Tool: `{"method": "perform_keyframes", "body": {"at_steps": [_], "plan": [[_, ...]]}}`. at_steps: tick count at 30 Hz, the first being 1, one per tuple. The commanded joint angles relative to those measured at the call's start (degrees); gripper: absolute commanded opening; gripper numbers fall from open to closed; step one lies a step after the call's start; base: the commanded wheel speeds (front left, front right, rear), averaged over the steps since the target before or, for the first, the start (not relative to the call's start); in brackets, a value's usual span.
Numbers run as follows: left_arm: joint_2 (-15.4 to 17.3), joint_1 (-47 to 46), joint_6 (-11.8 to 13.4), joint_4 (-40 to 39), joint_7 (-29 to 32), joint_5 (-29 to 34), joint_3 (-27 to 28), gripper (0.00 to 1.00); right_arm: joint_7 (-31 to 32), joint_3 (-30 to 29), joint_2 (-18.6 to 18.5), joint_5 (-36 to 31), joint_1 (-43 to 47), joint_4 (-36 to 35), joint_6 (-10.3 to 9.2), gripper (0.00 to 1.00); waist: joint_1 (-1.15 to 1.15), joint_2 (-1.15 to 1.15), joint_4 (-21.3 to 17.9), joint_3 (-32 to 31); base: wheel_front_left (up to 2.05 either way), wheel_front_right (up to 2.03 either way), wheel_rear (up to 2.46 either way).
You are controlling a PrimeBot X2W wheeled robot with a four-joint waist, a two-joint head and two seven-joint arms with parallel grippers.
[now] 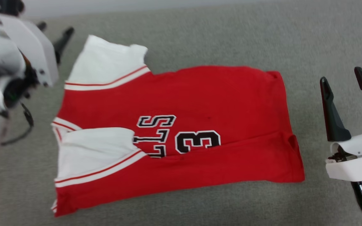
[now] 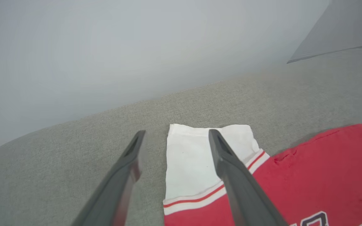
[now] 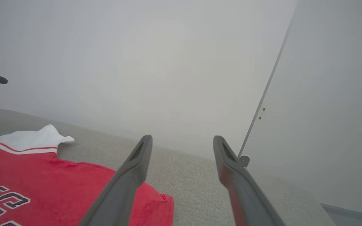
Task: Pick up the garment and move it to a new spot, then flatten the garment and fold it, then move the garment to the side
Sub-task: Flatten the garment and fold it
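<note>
The garment (image 1: 200,103), a red T-shirt with white sleeves and black lettering, lies spread on the grey surface with its neck end to the left; its near side is folded over the lettering. One white sleeve (image 2: 193,160) lies just past my left gripper (image 2: 174,133), which hovers open and empty above it. In the head view the left gripper (image 1: 55,29) is at the upper left, off the shirt's far-left corner. My right gripper (image 1: 341,73) stands open and empty to the right of the shirt's hem, and its wrist view has the garment (image 3: 42,185) at the lower left.
The grey fabric surface (image 1: 231,34) stretches on all sides of the shirt. A pale wall (image 3: 168,62) rises behind it, with a corner seam at the right. The left arm's white housing (image 1: 11,62) stands at the left edge.
</note>
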Motion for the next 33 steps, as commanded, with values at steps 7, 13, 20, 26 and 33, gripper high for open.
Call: {"method": "perform_keyframes", "body": {"at_steps": [7, 13, 20, 26, 33], "plan": [[0.60, -8.16, -2.91, 6.90, 5.34, 0.39, -0.93, 1.00, -1.30, 1.06, 1.27, 0.48, -2.28, 0.94, -0.06, 1.00, 0.00, 0.00, -6.13, 9.60, 0.00, 0.00, 0.00], [0.97, -12.59, -4.09, 11.00, 10.96, 1.09, -2.71, 1.00, -2.71, 1.83, 2.32, 1.10, -3.09, 2.28, -0.06, 1.00, 0.00, 0.00, -7.76, 13.19, 0.00, 0.00, 0.00], [1.67, -15.39, -3.65, 14.30, 15.79, 2.70, -4.87, 1.00, -3.65, 2.39, 3.06, 1.58, -4.36, 3.37, -0.06, 1.00, 0.00, 0.00, -8.80, 15.31, 0.00, 0.00, 0.00], [1.12, -15.13, -1.67, 18.17, 20.28, 3.36, -6.67, 1.00, -3.90, 2.61, 3.22, 2.05, -5.15, 3.91, -0.06, 1.00, 0.00, 0.00, -9.11, 16.37, 0.00, 0.00, 0.00], [-0.27, -14.92, -0.51, 19.55, 24.99, 2.07, -7.46, 0.00, -3.15, 2.30, 3.34, 2.68, -5.83, 4.12, -0.06, 1.00, 0.00, 0.00, -8.80, 16.48, 0.00, 0.00, 0.00]]}}
